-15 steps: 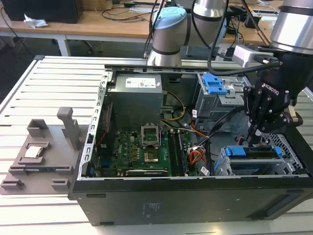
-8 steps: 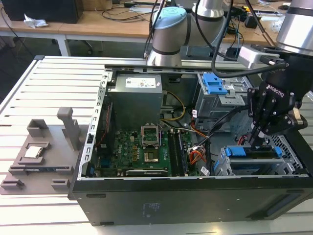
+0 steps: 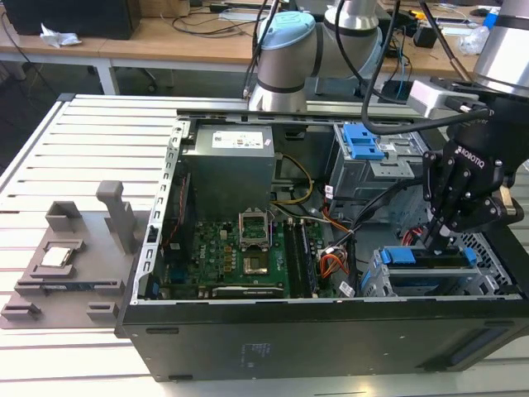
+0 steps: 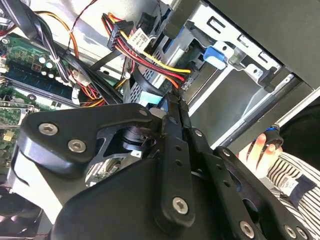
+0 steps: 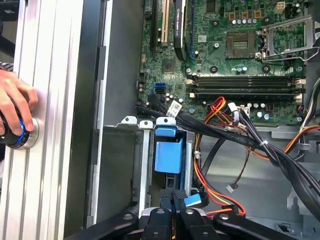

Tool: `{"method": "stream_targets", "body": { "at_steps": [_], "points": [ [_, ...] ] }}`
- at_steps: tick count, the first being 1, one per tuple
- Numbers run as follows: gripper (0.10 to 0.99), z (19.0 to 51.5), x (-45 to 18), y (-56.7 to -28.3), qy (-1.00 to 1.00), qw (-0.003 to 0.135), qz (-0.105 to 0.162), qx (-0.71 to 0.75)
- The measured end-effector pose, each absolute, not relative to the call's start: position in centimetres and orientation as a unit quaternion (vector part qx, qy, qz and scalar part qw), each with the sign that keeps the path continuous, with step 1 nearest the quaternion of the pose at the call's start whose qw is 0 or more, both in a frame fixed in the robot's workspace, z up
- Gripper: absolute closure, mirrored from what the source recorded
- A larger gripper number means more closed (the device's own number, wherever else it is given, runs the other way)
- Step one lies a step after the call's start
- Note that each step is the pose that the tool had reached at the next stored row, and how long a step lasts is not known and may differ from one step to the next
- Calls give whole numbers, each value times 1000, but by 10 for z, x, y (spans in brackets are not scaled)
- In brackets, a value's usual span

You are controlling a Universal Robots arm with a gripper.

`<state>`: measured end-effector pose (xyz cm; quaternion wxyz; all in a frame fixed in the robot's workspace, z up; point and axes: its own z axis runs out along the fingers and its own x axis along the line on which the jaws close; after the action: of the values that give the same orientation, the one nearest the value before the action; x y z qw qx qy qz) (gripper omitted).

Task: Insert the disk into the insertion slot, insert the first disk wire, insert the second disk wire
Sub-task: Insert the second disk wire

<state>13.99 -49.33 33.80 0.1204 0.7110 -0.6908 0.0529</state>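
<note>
The disk (image 3: 423,257), in its blue carrier (image 5: 168,156), lies inside the insertion slot (image 3: 382,279), a silver cage at the case's corner on the exterior view's right. My gripper (image 3: 440,237) stands right over the disk's end, fingers shut together, tips (image 5: 178,196) down at the carrier's edge. In the second wrist view the closed fingers (image 4: 175,112) point into the cable tangle. A small light-blue plug (image 5: 194,201) sits just beside the fingertips. I cannot tell whether anything thin is pinched between them. I cannot pick out the first and second disk wires from the tangle.
A yellow, red and black wire bundle (image 4: 152,62) and black cables (image 5: 235,132) cross close to the cage. A taller grey bay with blue latches (image 3: 362,142) stands behind. The motherboard (image 3: 240,252) fills the case's middle. A person's hand (image 5: 15,107) rests on a button outside the case.
</note>
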Motion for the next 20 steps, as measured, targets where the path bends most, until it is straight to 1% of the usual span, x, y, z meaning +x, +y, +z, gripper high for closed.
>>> {"method": "stream_targets", "body": {
  "at_steps": [7,20],
  "points": [
    [945,337,146,-496,-703,123,48,699],
    [945,335,140,-499,-703,122,47,699]
  ]
}}
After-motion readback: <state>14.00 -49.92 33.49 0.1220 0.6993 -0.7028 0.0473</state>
